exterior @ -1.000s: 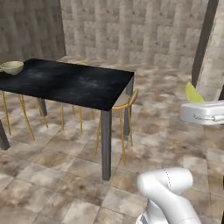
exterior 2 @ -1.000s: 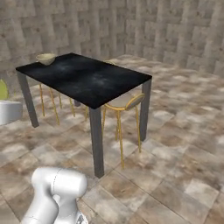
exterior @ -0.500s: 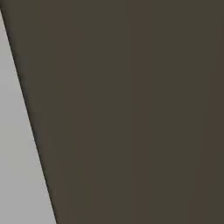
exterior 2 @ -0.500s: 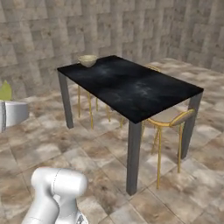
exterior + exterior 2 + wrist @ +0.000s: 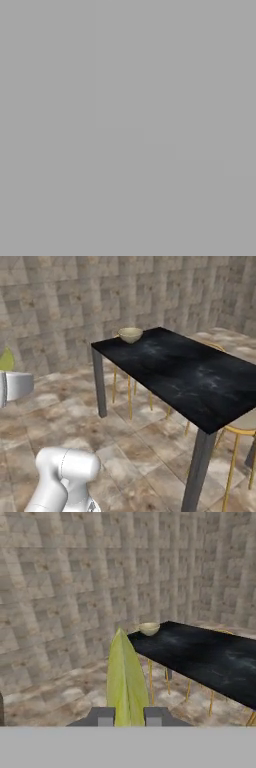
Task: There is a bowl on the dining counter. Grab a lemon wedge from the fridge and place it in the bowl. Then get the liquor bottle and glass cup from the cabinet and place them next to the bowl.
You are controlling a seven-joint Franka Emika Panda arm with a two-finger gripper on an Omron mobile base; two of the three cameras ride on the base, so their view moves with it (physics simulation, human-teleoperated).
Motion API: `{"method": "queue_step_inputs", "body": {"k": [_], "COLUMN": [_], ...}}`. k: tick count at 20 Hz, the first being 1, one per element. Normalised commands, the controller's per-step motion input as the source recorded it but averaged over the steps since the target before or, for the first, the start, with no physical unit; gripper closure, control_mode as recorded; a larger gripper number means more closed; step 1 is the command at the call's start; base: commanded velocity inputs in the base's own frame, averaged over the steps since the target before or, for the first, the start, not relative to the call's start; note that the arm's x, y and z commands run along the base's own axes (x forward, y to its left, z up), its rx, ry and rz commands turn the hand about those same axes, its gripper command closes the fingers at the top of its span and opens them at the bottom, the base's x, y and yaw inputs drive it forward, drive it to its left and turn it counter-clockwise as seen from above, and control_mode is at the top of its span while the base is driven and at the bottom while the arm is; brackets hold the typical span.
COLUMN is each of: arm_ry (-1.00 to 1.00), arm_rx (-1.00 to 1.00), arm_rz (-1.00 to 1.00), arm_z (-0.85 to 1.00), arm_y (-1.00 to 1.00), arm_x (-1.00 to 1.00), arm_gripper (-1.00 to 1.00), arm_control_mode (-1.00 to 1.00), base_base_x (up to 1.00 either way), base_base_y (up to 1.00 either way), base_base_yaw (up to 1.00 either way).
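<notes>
Out past the near corner of the dining counter it's just open tiled floor running to the stone wall, so plenty of room on that side. Bowl sits right at the far end of the black slab, about midway between both corners. Gripper has its fingers pinched on the lemon wedge, which stands upright between them. From the right base camera the wedge is cut off at the left edge. A yellow-legged stool is half hidden under the counter. Left base camera is plain grey, can't make out anything.
</notes>
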Motion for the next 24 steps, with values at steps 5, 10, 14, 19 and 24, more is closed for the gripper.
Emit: {"method": "queue_step_inputs", "body": {"k": [5,10,14,19,24], "arm_ry": [0.0,0.0,0.0,0.0,0.0], "arm_rx": [0.0,0.0,0.0,0.0,0.0], "arm_rz": [0.0,0.0,0.0,0.0,0.0], "arm_z": [0.0,0.0,0.0,0.0,0.0], "arm_y": [0.0,0.0,0.0,0.0,0.0], "arm_x": [0.0,0.0,0.0,0.0,0.0], "arm_gripper": [1.0,1.0,1.0,1.0,1.0], "arm_control_mode": [1.0,1.0,1.0,1.0,1.0], "base_base_x": [1.0,1.0,1.0,0.89,0.81], "base_base_y": [0.81,0.85,0.9,0.92,0.89], "base_base_yaw": [0.0,-0.14,-0.33,-0.44,-0.48]}}
